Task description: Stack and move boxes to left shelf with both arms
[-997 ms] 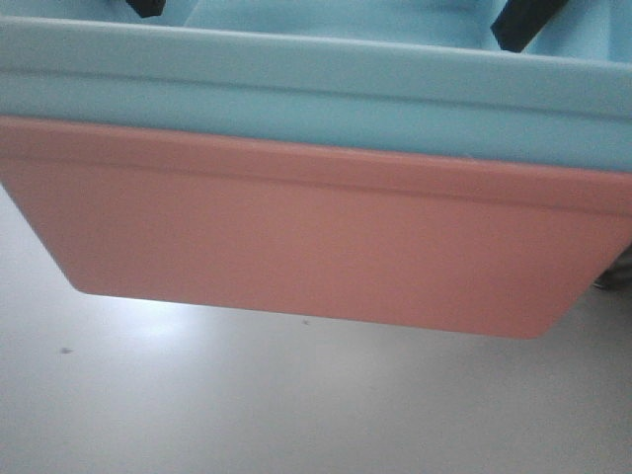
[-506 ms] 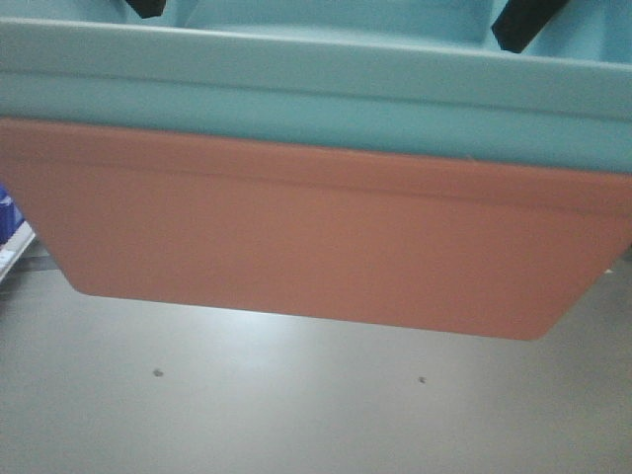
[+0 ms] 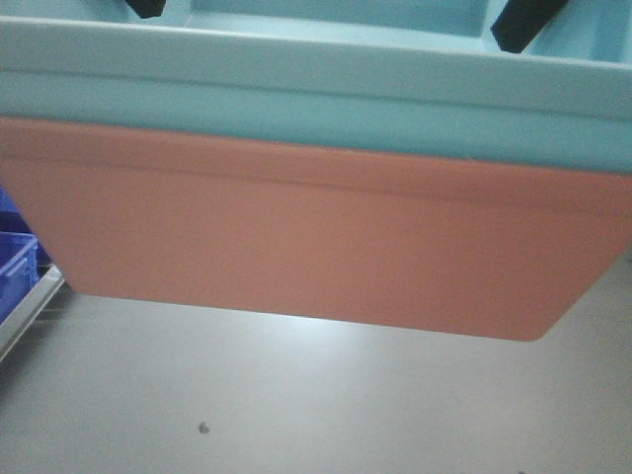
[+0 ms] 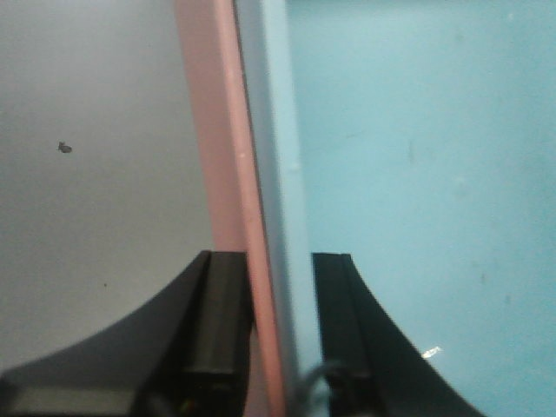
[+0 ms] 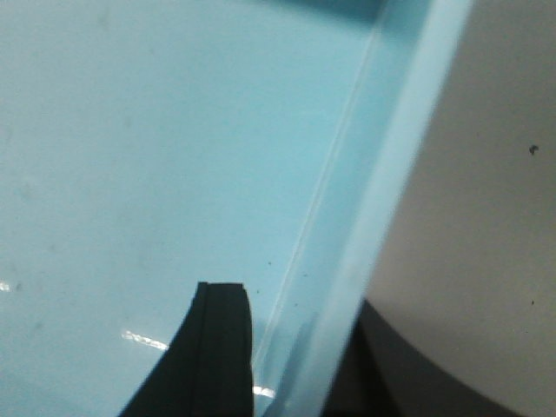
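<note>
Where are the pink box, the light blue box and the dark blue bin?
pink box [image 3: 296, 247]: front view, its long side wall.
light blue box [image 3: 296, 54]: front view, its rolled rim.
dark blue bin [image 3: 14, 265]: front view, its side wall.

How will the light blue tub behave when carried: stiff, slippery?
The light blue tub is probably stiff: its rolled rim looks straight. Likely slippery: glossy walls, and the left claw pinches only the thin edge, with the pink tub.

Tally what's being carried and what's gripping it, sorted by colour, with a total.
light blue tub: 1
salmon pink tub: 1
black pincers: 2 (left pincer, right pincer)
Total: 4
</note>
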